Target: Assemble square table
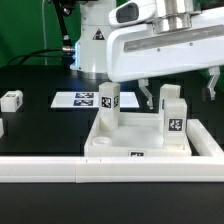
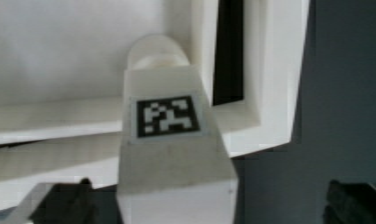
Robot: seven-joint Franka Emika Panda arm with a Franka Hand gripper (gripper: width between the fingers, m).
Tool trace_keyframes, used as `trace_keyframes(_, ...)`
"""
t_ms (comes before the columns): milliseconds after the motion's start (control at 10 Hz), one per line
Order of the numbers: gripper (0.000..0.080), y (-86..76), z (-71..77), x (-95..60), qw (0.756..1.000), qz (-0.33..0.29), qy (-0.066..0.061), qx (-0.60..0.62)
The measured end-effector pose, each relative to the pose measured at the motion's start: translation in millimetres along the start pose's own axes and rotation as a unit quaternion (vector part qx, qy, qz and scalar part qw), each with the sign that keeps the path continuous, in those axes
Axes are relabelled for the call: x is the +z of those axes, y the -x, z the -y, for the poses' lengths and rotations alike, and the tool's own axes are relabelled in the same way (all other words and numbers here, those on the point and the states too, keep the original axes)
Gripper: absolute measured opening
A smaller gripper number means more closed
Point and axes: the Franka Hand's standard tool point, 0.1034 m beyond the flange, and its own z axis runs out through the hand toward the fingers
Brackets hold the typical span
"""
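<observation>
Wrist view: small white tagged plastic leg (image 2: 167,140) upright at a corner of large white rimmed square plastic top (image 2: 60,70), gripper (image 1: 178,92) jaws apart astride leg; off-centre closing risks tipping it.

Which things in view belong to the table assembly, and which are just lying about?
Job in hand:
square top
leg under the gripper
two other upright legs
loose leg
gripper, open

Lying about:
marker board
border rail
</observation>
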Motion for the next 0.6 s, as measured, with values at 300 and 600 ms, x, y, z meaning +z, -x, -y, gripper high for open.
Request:
trace_keyframes(300, 0.0649, 7.2, -8.2, 10.6, 0.994, 0.109, -0.004, 0.020)
trace_keyframes(600, 0.0649, 7.2, -8.4, 10.5, 0.989, 0.145, -0.007, 0.027)
